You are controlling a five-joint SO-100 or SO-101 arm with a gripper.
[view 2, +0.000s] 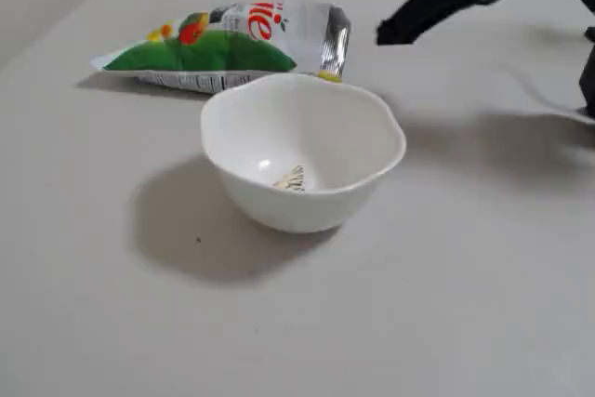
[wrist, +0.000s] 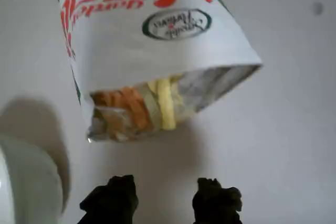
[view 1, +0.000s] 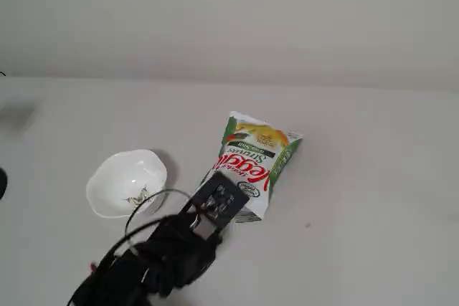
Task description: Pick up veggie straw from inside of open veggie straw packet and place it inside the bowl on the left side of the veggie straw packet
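Veggie straw [wrist: 166, 103] lies pale yellow in the packet [wrist: 157, 40] mouth at frame centre, beside orange straws [wrist: 128, 109]. Our gripper [wrist: 163, 200] hangs below, jaws spread, empty. We risk pinching foil or an orange neighbour; the bowl [view 2: 302, 151] waits.

Plain white table [view 1: 373, 177], pale bare wall [view 1: 229, 12] behind, small dark speck [view 1: 308, 225] on tabletop

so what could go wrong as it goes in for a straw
The straws are bunched in the packet's mouth, so the open fingers may pinch two or crush one. The light packet could slide when pushed. The bowl sits close beside it and might get clipped on the swing over.
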